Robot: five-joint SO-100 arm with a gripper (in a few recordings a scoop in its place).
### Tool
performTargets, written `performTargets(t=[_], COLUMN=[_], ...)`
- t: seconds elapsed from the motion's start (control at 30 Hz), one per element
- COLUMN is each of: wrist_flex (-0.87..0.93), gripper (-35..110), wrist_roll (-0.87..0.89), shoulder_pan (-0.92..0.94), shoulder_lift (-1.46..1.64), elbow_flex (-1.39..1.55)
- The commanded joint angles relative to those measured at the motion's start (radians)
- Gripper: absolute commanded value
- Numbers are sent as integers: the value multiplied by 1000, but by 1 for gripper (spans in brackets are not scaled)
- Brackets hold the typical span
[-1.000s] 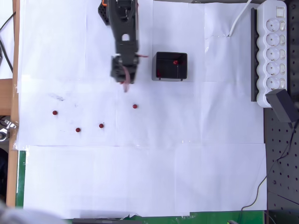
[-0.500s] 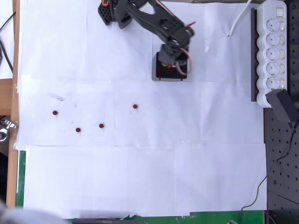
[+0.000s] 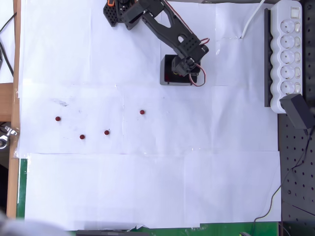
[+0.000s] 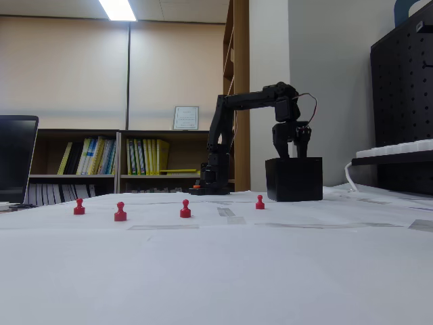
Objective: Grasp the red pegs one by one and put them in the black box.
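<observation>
Above the black box (image 3: pixel 170 73), the gripper (image 3: pixel 188 69) pointed straight down, its fingertips just over the box's open top in the fixed view (image 4: pixel 292 150). Whether the jaws stood wide or narrow could not be told, since the wrist hid them from overhead and they were too small and dark from the side; no peg could be made out between them. The black box (image 4: pixel 293 179) sat directly below the gripper on the white paper-covered table (image 3: pixel 147 187).

4 red pegs stood upright well away from the gripper, down and to the left in the overhead view: the nearest (image 3: pixel 142 112), then one (image 3: pixel 107 132), another (image 3: pixel 82 137) and the farthest (image 3: pixel 58 119). In the fixed view they stood in a row left of the box (image 4: pixel 260 202) (image 4: pixel 185 208) (image 4: pixel 120 211) (image 4: pixel 79 206).

A white power strip (image 3: pixel 289 54) lay to the right of the gripper in the overhead view.
</observation>
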Motion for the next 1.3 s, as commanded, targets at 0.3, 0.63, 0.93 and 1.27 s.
performTargets(t=[0.3, 0.63, 0.93, 1.27], wrist_flex=[69, 124, -270, -862], gripper=[12, 11, 11, 11], wrist_roll=[20, 115, 425, 632], shoulder_pan=[12, 161, 491, 584], shoulder_lift=[-137, -428, -480, -612], elbow_flex=[80, 212, -365, -969])
